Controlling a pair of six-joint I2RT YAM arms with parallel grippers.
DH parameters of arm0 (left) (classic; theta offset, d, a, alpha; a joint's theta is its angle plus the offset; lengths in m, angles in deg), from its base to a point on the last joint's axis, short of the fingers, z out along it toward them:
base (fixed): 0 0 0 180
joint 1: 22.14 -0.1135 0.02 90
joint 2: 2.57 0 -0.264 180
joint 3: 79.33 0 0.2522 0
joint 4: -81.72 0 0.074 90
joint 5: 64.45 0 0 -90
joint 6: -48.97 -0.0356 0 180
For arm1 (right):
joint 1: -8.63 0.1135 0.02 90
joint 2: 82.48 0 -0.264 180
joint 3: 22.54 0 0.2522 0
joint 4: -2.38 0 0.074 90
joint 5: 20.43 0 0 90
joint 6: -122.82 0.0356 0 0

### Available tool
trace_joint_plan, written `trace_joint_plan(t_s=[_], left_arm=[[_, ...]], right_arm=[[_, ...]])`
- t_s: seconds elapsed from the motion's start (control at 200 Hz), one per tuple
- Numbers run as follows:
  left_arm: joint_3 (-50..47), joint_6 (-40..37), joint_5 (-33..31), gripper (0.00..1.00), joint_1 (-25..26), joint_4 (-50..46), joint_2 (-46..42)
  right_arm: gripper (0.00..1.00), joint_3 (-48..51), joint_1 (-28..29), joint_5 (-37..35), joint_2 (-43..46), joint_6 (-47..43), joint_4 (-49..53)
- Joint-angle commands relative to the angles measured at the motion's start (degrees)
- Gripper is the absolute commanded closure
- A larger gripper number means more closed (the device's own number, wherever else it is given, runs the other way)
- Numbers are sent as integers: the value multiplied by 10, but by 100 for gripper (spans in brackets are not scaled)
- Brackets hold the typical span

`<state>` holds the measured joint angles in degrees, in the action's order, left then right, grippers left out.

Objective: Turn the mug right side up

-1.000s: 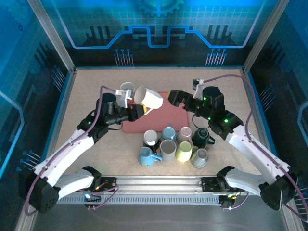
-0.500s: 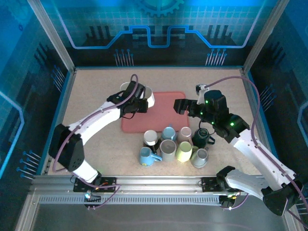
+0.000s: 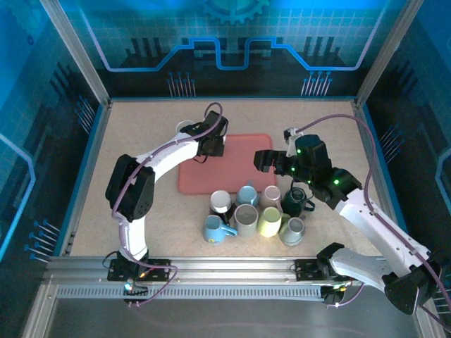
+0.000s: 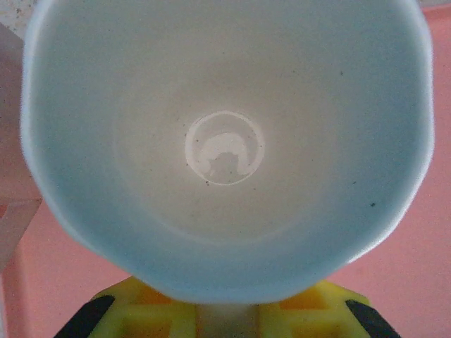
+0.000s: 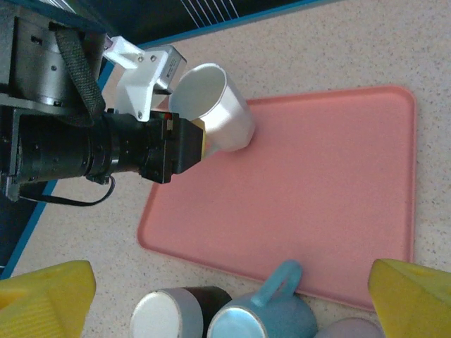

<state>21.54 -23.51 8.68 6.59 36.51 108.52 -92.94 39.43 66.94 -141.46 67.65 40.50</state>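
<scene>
Mug [image 5: 215, 105] over tray [image 5: 317, 190], handle pinched by left hand [image 5: 203, 141].

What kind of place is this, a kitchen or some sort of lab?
Probably a robot test cell, not a kitchen: metal frame with printed blue panels, two arms bolted to a rail, mugs grouped by a pink tray.

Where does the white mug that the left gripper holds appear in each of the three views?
Top external: white mug at the pink tray's far left corner, partly hidden by the left arm.
Left wrist: mug close up, mouth toward the camera, tray behind.
Right wrist: mug upper left, over the tray's corner.
Shared landmark: the pink tray.
</scene>
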Motion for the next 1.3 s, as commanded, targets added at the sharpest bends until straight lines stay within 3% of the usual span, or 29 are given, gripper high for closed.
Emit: trace_joint_plan(t_s=[0.0,0.405,0.785,0.98,1.295], left_arm=[[37,1,-35,100,-8,17,7],[52,7,-54,100,-32,25,47],[37,6,-48,59,-38,46,41],[8,25,-33,49,-37,42,-5],[-78,57,57,48,-25,70,-129]], right_arm=[[0,9,7,-9,-1,-9,-12],[0,17,13,-6,-10,-12,-20],[0,3,25,-6,-21,-25,-13],[0,-14,31,-1,-15,-43,4],[0,-52,50,4,4,-110,83]])
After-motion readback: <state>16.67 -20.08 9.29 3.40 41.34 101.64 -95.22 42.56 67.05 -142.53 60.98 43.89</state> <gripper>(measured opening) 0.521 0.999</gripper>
